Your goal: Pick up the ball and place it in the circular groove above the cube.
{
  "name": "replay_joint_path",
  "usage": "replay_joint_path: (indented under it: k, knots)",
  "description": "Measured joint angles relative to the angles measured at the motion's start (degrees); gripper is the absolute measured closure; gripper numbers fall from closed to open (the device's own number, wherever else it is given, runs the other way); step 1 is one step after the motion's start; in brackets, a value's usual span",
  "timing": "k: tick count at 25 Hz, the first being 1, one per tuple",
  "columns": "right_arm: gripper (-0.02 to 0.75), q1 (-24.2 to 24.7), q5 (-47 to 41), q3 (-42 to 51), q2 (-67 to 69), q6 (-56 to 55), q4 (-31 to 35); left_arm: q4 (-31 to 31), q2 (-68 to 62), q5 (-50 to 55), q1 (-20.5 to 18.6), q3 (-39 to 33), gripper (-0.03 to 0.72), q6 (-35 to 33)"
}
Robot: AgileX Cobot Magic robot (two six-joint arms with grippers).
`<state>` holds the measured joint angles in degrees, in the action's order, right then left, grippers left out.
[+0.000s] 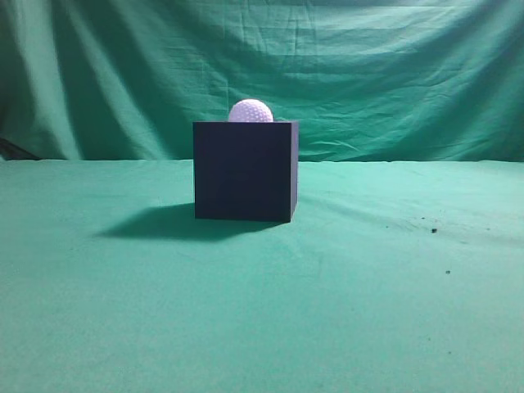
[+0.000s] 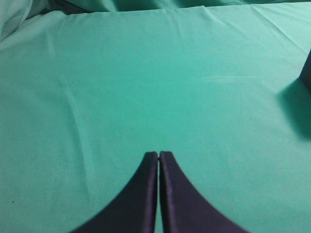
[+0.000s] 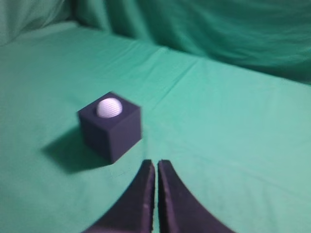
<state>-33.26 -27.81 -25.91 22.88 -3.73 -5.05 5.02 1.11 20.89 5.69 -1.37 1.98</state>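
Note:
The white dimpled ball (image 1: 250,111) sits on top of the dark navy cube (image 1: 244,170) in the middle of the green table. In the right wrist view the ball (image 3: 109,107) rests in the top of the cube (image 3: 112,130), which lies up and left of my right gripper (image 3: 156,163). That gripper is shut and empty. My left gripper (image 2: 159,154) is shut and empty over bare cloth; only a dark edge of the cube (image 2: 306,73) shows at the right border. Neither gripper shows in the exterior view.
Green cloth covers the table (image 1: 262,311) and hangs as a backdrop (image 1: 368,65) behind it. The cube casts a shadow (image 1: 155,223) to its left. A few small dark specks (image 1: 433,230) lie on the cloth at the right.

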Motion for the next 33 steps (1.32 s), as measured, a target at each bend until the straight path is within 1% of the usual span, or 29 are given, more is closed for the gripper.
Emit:
replay_joint_path:
  k: [3,8,11,14,20,23,33]
  knots:
    - [0.738,6.13,4.33,7.28,-6.46,0.0,-0.28,0.0,0.0,0.0,0.0,0.0,0.688,0.0]
    - [0.738,15.95,6.53,17.96,-17.48,0.11,0.11,0.0,0.0,0.0,0.0,0.0,0.688,0.0]
    - [0.738,20.84,8.4,23.22,-22.36,0.11,1.61,0.0,0.0,0.0,0.0,0.0,0.688,0.0]
    - [0.738,23.86,10.02,26.92,-23.43,0.11,3.78,0.0,0.0,0.0,0.0,0.0,0.688,0.0]
    - [0.738,26.52,8.54,27.41,-23.41,0.11,5.52,0.0,0.0,0.0,0.0,0.0,0.688,0.0]
    - [0.738,26.79,6.97,27.49,-23.41,0.11,5.62,0.0,0.0,0.0,0.0,0.0,0.688,0.0]
    - [0.738,26.83,6.5,27.53,-23.41,0.11,5.62,0.0,0.0,0.0,0.0,0.0,0.688,0.0]
